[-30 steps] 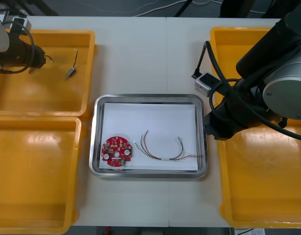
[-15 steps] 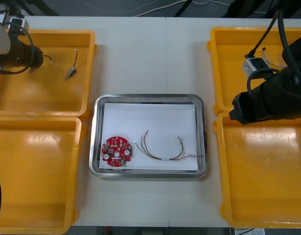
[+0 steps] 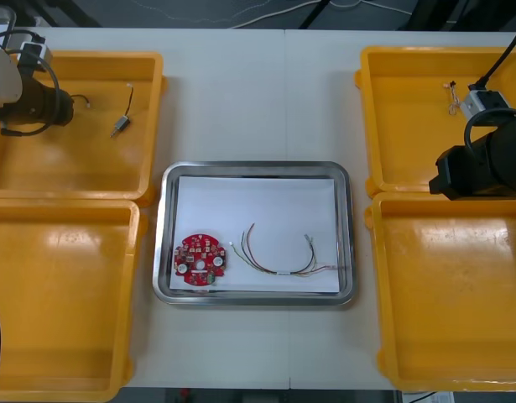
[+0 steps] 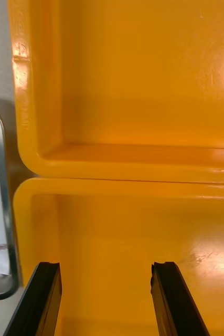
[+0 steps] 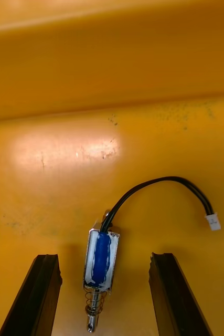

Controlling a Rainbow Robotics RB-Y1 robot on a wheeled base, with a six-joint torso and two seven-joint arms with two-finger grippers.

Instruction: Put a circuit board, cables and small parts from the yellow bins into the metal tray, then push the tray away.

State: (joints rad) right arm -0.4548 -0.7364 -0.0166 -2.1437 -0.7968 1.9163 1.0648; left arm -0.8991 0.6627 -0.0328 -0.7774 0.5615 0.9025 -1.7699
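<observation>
Left tool (image 5: 104, 257) wide open, empty, near one small metal part (image 5: 101, 254); right tool (image 4: 105, 265) likewise above two yellow bins (image 4: 143, 79).

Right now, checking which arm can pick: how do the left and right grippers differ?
The left gripper hangs over a small metal part in the far left yellow bin; the right gripper over bare floor in the near right yellow bin. The left gripper frames something to grasp; the right gripper frames nothing. Both are open.
</observation>
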